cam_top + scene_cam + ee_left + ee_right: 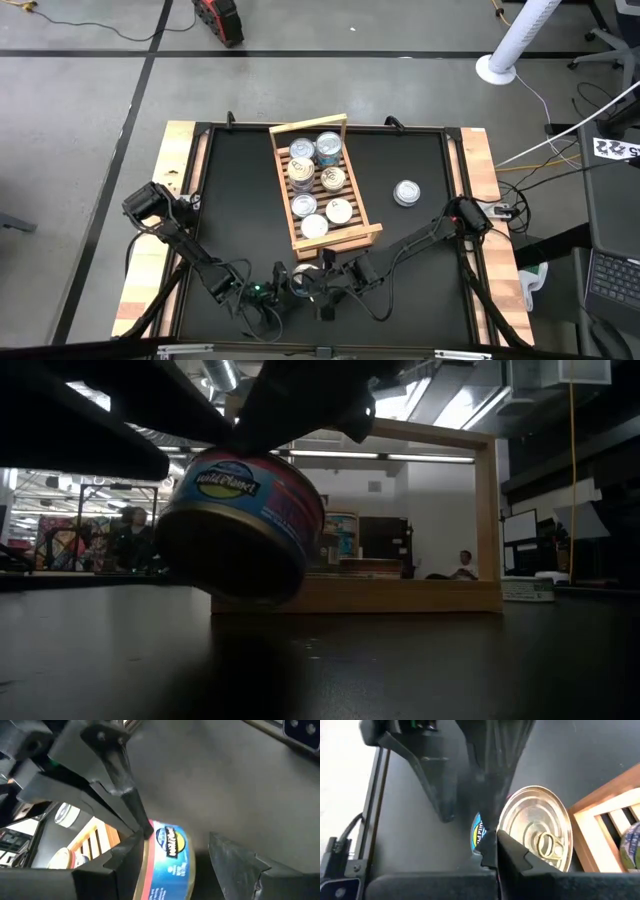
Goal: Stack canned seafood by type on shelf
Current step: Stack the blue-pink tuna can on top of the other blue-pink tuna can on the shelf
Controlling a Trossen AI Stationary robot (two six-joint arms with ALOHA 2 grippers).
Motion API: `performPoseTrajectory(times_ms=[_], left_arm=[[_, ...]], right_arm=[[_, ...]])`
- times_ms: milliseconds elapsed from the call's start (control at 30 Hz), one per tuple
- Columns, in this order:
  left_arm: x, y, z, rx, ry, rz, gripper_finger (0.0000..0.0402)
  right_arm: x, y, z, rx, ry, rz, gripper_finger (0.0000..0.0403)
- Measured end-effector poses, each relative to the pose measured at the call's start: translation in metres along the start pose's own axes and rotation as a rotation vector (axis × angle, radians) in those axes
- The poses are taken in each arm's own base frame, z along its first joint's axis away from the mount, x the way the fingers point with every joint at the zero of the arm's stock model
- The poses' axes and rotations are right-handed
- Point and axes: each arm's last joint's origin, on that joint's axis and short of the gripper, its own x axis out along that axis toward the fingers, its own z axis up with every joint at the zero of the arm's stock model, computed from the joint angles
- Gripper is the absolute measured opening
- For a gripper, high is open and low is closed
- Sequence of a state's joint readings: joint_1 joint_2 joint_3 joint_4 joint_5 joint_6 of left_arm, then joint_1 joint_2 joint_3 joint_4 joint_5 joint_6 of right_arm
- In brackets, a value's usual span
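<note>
Left end effector [290, 285] at the near tabletop [420, 260] edge, fingers spread wide around a blue-labelled can [243, 520]; whether both fingers touch it is unclear. In the low view the can sits tilted, held clear of the tabletop. Right end effector [318, 283] pinching the same can's rim. Shelf [372, 234] just beyond, holding seven cans. One silver-lidded can [406, 192] alone right of the shelf.

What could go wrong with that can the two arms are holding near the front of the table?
The can hangs tilted above the table, so it could slip and roll. Both the left gripper and right gripper crowd it and might bump. The rack is nearly full, so stacking could topple cans.
</note>
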State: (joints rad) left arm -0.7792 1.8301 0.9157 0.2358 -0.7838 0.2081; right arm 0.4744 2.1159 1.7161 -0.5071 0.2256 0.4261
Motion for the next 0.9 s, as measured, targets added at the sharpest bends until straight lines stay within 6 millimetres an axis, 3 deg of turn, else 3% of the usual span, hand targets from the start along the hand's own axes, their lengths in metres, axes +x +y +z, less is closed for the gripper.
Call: performPoseTrajectory(times_ms=[367, 733, 900], left_arm=[[-0.0005, -0.0012, -0.0061, 0.057, 0.049, -0.01, 0.0219], [-0.0001, -0.0008, -0.0065, -0.044, 0.051, -0.002, 0.0219], [-0.0005, -0.0012, -0.0063, -0.047, 0.049, -0.003, 0.0219]], right_arm=[[-0.0001, 0.0017, 0.0035, 0.008, -0.036, 0.016, 0.0], [-0.0019, 0.0017, 0.0031, -0.001, -0.023, 0.018, 0.0], [-0.0019, 0.0045, -0.0002, -0.074, 0.033, 0.112, 0.0]])
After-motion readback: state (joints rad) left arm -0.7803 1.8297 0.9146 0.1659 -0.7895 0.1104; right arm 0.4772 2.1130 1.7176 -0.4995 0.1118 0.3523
